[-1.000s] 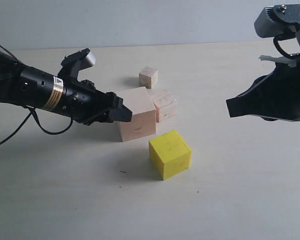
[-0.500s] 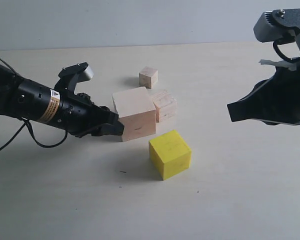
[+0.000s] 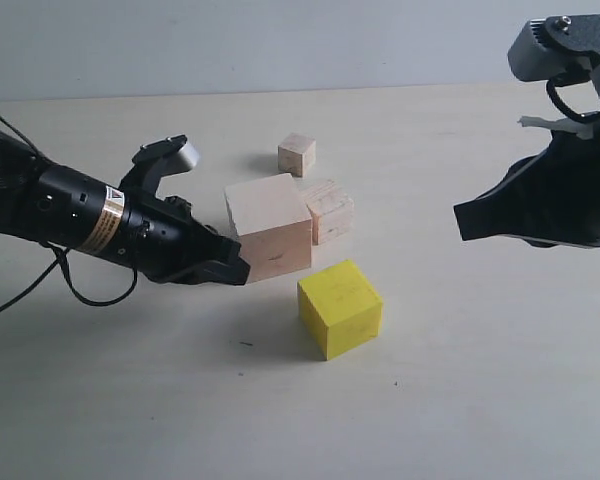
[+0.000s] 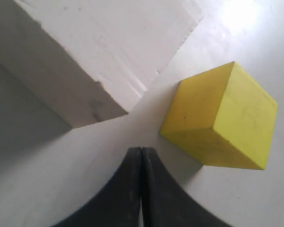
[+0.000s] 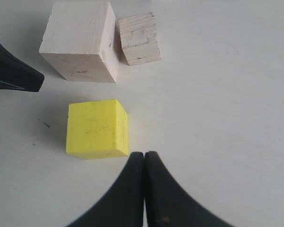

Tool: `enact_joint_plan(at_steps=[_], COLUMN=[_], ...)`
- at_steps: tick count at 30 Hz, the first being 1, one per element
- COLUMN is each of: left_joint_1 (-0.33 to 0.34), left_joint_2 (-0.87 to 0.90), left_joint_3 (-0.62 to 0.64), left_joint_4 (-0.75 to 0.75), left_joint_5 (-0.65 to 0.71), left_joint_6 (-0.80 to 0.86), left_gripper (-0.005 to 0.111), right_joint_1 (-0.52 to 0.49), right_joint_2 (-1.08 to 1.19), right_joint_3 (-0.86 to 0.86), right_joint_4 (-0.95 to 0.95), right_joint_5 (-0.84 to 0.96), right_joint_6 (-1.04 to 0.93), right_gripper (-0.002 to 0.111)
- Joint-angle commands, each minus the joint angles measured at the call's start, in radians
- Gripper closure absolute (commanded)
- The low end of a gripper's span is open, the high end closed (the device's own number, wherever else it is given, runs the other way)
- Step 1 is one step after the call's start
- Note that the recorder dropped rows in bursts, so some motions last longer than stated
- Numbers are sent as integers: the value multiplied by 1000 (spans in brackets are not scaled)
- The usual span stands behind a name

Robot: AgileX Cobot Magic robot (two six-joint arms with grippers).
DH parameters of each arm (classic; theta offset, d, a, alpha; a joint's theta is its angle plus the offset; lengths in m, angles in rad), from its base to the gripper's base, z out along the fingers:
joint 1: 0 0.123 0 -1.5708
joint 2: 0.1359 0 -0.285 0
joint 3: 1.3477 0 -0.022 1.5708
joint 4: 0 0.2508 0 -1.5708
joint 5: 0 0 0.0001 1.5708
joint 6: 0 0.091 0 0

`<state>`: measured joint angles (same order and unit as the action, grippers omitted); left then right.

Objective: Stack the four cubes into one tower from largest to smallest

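1. Resting low over the desk [image 3: 480, 400], your left fingers [image 3: 228, 270] are pressed together with nothing between them. Their tips lie just beside the lower front edge of the large cube [image 3: 270, 228]; you cannot tell whether they touch it.
2. Ahead of those fingers, the large cube is close on one side and the yellow cube [image 3: 340, 307] close on the other. The tips point at the gap between the two.
3. Your right fingers [image 5: 130, 189] are also together and empty, held above the desk and well apart from the left fingers.
4. The yellow cube is near the right fingertips, just ahead of them. The large cube and the medium cube [image 3: 330, 210] lie beyond it.
5. The medium cube sits just beside the large cube, on the side away from the left fingers and turned at an angle to it.
6. The small cube [image 3: 296, 154] stands alone beyond the large one, farthest from both sets of fingers.
7. All four cubes sit directly on the desk.
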<state>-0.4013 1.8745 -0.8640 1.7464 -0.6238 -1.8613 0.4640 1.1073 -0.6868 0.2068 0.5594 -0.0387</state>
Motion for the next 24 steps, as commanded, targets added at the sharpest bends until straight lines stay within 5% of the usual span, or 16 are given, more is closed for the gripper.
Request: enact_joint_plan(at_steps=[1, 24], left_joint_1=[-7, -7], left_joint_2=[-1, -1], left_joint_3=[1, 1], left_joint_4=[-46, -201], left_joint_5=[-6, 127], left_joint_6=[54, 164], left_gripper=[107, 107], right_joint_1=[1, 1], right_joint_2=[-5, -5], right_joint_3=[-10, -10], right_joint_4=[-1, -1], right_joint_5=[-14, -12], right_joint_6=[-4, -4], right_gripper=[108, 108])
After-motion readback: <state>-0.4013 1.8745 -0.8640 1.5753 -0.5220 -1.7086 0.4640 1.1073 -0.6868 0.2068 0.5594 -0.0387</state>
